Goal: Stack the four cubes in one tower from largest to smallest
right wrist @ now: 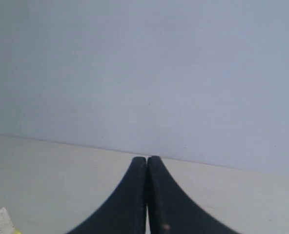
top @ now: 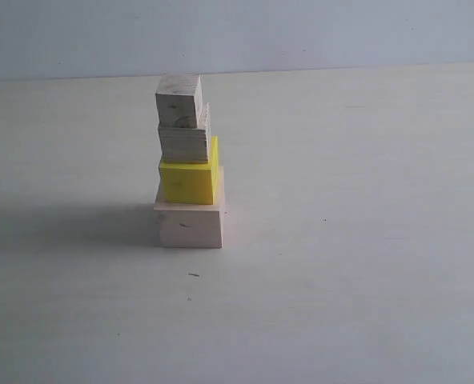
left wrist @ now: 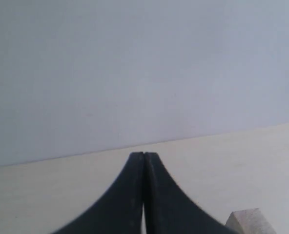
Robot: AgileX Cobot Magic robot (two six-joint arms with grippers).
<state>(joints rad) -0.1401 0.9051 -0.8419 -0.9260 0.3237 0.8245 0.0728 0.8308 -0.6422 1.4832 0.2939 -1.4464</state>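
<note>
The tower (top: 187, 168) stands left of centre on the table in the exterior view. Its base is the large pale wood cube (top: 190, 226), then the yellow cube (top: 188, 182), the medium wood cube (top: 183, 144) and the small wood cube (top: 178, 102) as cap. Neither arm shows in that view. My left gripper (left wrist: 144, 155) is shut with nothing in it; a corner of a pale wood cube (left wrist: 249, 222) shows at its picture's edge. My right gripper (right wrist: 147, 159) is shut and empty too, with a pale wood cube's corner (right wrist: 0, 222) at the picture's edge.
The pale table (top: 365, 240) spreads all around the tower, ending at a grey-white wall (top: 301, 32) behind. The tower casts a shadow (top: 69, 224) to the left.
</note>
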